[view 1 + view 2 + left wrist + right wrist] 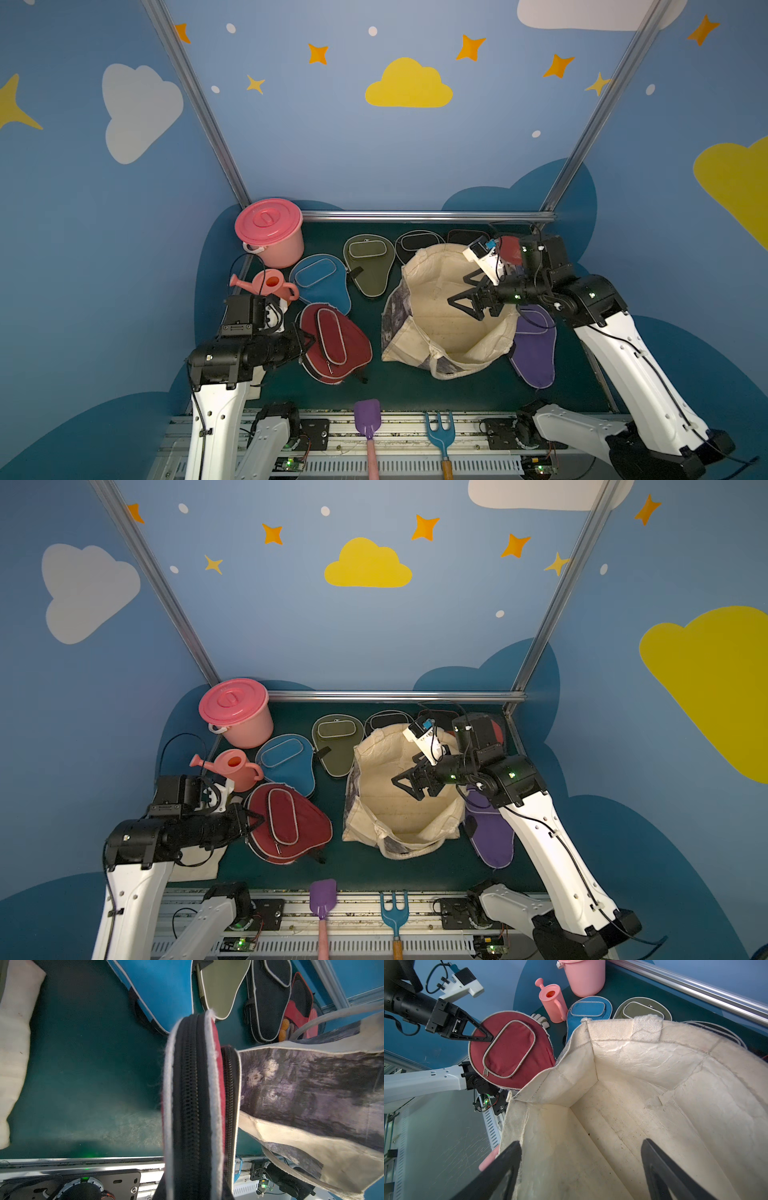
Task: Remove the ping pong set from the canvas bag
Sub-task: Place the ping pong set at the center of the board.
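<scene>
In both top views the maroon case is being pinched by the left gripper, just outside the canvas bag, while the right gripper is being held spread above the bag's bare floor, the blue case, olive case, black case and purple case lying around it. In the left wrist view its zipped rim is being clamped between the jaws; in the right wrist view nothing is being shown inside the bag beneath the parted jaws, so only the maroon case's release is being judged left
</scene>
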